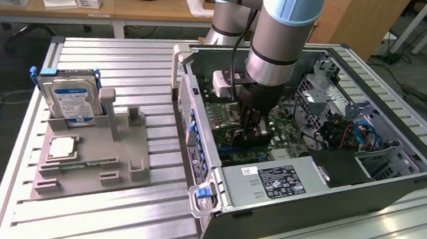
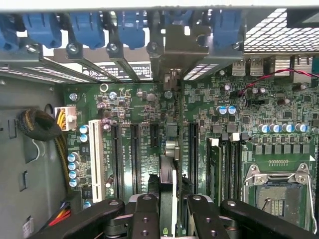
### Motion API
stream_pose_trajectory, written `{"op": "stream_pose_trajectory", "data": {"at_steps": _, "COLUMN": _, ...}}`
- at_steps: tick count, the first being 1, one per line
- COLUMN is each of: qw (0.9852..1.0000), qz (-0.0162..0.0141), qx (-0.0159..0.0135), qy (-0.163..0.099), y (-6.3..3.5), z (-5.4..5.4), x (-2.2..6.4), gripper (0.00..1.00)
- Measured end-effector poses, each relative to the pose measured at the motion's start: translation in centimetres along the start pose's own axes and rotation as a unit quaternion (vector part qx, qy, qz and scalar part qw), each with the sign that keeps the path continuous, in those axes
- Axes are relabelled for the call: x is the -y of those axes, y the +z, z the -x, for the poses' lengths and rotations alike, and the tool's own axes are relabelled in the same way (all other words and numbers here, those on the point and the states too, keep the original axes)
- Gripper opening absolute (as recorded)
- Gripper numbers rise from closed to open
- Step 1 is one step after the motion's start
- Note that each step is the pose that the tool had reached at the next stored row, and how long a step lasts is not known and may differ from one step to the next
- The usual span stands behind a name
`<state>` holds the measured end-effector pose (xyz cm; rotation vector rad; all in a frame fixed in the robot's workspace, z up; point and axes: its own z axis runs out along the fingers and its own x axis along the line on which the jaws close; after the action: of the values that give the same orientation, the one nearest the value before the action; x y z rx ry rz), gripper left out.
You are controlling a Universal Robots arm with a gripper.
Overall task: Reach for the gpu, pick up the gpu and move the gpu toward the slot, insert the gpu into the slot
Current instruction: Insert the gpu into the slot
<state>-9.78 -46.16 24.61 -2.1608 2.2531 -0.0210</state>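
Note:
In the exterior view my gripper [image 1: 254, 135] reaches down inside the open computer case [image 1: 389, 182], low over the green motherboard [image 1: 284, 130]. In the wrist view the gpu [image 2: 169, 149] appears edge-on as a thin upright card. Its silver end bracket [image 2: 182, 47] stands against the case's rear openings. The gripper [image 2: 169, 201] is shut on the card, with one black finger [image 2: 145, 214] on each side. Long black slots [image 2: 133, 157] run parallel to the card on the board. The slot directly beneath the card is hidden by it.
Blue retention clips [image 2: 84, 25] line the case's rear wall. A white connector [image 2: 95, 152], seated memory sticks [image 2: 214, 169] and the silver processor socket [image 2: 276, 191] flank the card. Outside the case, a grey fixture [image 1: 94, 162] holds a hard drive [image 1: 68, 98] and a memory stick [image 1: 86, 164].

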Motion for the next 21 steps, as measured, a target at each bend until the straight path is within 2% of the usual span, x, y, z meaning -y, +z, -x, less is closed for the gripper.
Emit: {"op": "stream_pose_trajectory", "data": {"at_steps": 21, "qw": 1.0000, "qz": 0.0000, "qx": 0.0000, "qy": -0.002, "y": 0.12, "z": 0.15, "x": -0.07, "gripper": 0.26}}
